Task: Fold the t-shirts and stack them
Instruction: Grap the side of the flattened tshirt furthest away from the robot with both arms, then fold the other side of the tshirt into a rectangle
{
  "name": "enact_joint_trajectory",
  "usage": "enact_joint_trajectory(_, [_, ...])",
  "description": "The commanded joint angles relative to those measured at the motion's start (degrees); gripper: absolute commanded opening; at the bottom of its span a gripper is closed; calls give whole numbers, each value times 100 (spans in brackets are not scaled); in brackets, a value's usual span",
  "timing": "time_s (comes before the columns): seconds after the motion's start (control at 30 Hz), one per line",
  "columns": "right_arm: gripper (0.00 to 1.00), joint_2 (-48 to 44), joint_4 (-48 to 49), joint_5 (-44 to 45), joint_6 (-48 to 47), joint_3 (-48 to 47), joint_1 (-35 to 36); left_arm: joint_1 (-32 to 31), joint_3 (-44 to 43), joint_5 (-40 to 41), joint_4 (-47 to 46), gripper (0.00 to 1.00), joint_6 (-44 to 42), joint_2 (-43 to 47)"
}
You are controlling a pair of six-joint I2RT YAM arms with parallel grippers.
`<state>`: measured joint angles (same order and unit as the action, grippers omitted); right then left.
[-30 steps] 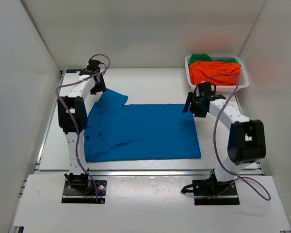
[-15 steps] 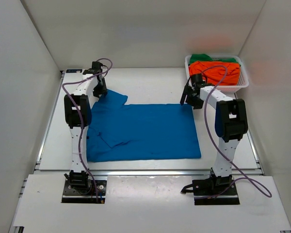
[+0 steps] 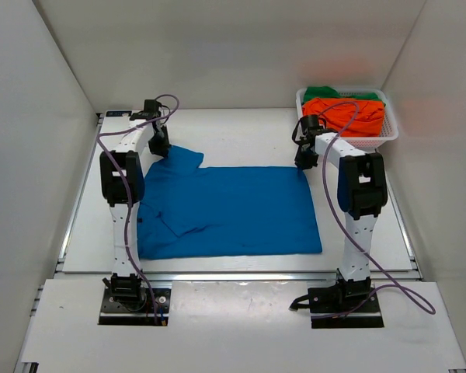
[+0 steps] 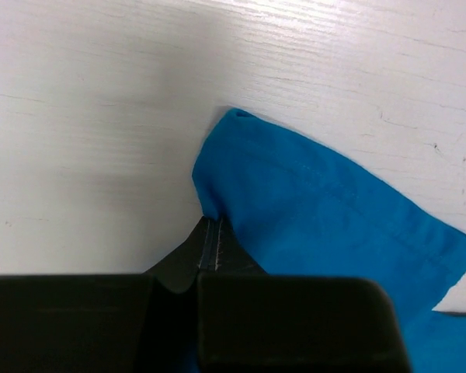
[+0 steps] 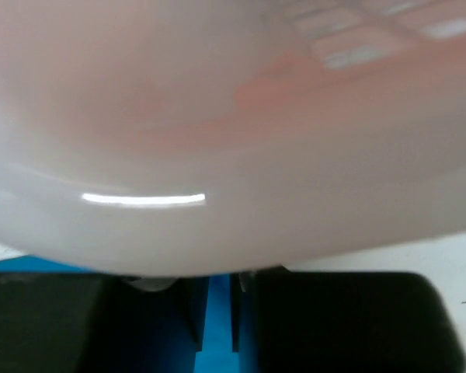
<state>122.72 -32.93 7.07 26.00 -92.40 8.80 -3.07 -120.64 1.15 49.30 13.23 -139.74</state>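
Basket (image 3: 391,124) — orange shirt (image 3: 365,116), green shirt (image 3: 326,92)

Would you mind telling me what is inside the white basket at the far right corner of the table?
An orange t-shirt fills most of the basket, with a green t-shirt showing behind it. Anything beneath them is covered.

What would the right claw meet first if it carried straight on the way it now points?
Probably the blue shirt just below it; the wall of the white basket only fills the upper part of its wrist view.

Lab: white-walled enclosure (image 3: 217,54), robot table (image 3: 241,132)
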Motion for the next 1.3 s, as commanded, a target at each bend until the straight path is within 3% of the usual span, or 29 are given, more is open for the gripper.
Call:
enact_joint_trajectory(0.0, [9, 60, -82, 137, 81, -147, 113, 44, 260, -387, 203, 0, -110, 131])
enact_joint_trajectory(0.07, [0, 59, -152, 189, 19, -260, 104, 52, 112, -483, 168, 0, -67, 210])
enact_joint_trajectory(0.23, [0, -168, -12, 303, -297, -323, 130, 158, -109, -634, 177, 0, -93, 641])
enact_joint_trajectory(0.37, [0, -686, 471, 251, -596, 90, 201, 114, 189, -607, 150, 0, -181, 1229])
enact_joint_trajectory(0.67, [0, -2118, 1033, -259, -1008, 1643, 219, -290, 2087, -124, 124, 0, -400, 2969])
enact_joint_trajectory(0.87, [0, -3059, 1543, -1014, -1229, 2944, -9, -264, 4106, -124, -263, 0, -225, 4400])
enact_joint_trajectory(1.07, [0, -4035, 2150, -1542, -1404, 4246, -326, -194, 5575, 114, -588, 0, -14, 5456])
enact_joint_trajectory(1.27, [0, -4387, 2221, -1700, -1563, 4827, -423, -290, 6385, 105, -729, 0, 223, 6239])
